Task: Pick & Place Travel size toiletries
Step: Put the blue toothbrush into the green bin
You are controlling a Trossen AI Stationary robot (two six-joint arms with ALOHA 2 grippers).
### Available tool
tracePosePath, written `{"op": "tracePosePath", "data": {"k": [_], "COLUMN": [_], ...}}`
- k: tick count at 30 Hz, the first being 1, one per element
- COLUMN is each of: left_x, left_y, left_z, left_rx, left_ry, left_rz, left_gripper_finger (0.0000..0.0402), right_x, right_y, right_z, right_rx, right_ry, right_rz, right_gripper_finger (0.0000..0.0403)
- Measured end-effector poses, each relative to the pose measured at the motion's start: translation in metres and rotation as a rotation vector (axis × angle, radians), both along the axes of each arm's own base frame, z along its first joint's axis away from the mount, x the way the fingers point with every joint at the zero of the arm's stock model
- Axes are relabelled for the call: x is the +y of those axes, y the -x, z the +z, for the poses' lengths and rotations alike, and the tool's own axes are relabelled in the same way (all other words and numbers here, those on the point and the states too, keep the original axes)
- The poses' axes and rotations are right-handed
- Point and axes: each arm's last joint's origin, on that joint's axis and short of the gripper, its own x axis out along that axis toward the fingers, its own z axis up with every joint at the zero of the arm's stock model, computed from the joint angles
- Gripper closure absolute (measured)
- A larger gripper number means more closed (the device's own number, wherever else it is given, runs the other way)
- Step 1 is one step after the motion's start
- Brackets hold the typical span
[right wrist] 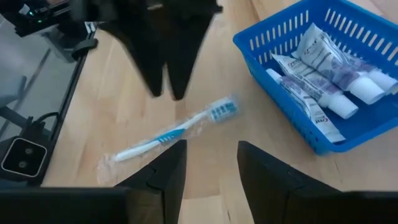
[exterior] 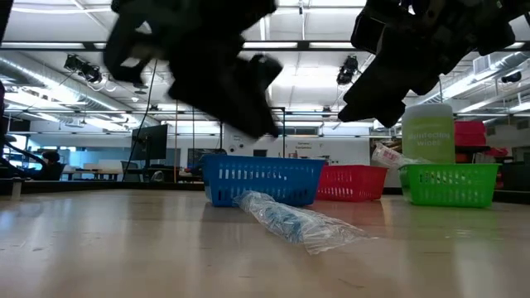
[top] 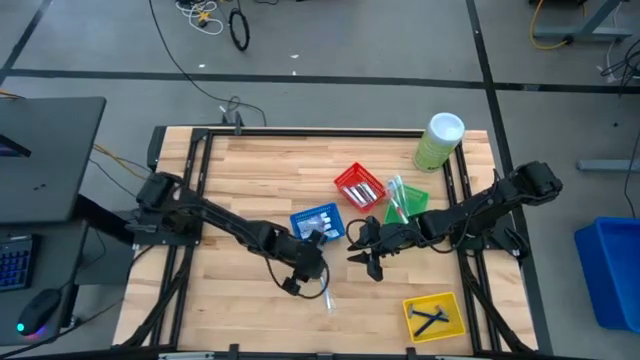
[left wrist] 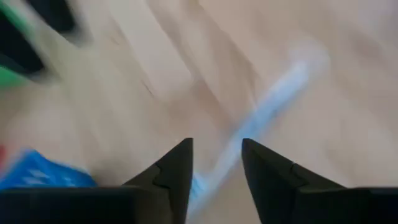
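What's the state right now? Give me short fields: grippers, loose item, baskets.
left gripper: open, just above the toothbrush
right gripper: open, empty, right of the blue basket
toothbrush: wrapped, flat on the table, outside any basket
blue basket: tubes
red basket: small items
green basket: toothbrushes
yellow basket: razors

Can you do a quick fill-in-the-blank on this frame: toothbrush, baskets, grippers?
1. The wrapped toothbrush lies on the ____, not in a basket.
2. The tubes sit in the ____ basket.
3. The yellow basket holds dark ____.
4. The left gripper hangs just above the ____; the right gripper waits beside it.

Missing words: table; blue; razors; toothbrush
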Motion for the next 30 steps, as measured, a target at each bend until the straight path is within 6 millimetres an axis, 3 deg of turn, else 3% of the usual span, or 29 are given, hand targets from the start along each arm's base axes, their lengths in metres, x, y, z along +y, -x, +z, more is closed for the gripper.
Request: {"op": "tracePosePath", "data": {"k": [7,13,22,30], "left_x": [-0.006,-0.009,-0.009,-0.015], "left_y": [-0.004,-0.01,-0.018,-0.027], "left_z": [-0.026,-0.049,-0.066,-0.053], "left_rx": [0.059,0.068,0.119,0.117], "left_ry": [-0.065,-0.153,-0.153,-0.178], "left_rz": [-0.185,-0.24,-0.223,-0.211], "left_gripper_finger": [0.0207,0.0208,0.0265,0.0364], "right_x": [-0.001,-0.001,-0.002,-0.002], "right_y": [0.001,0.001,0.002,0.0], "right_z": [-0.002,-0.002,-0.003,-0.001], "right_rx": [0.017,0.01,0.021,-0.001], "right_ry": [0.033,0.049,0.054,0.022], "right_rz": [0.011,0.02,0.016,-0.002], "right_gripper_finger": [0.0252,0.0254,0.0254,0.0247]}}
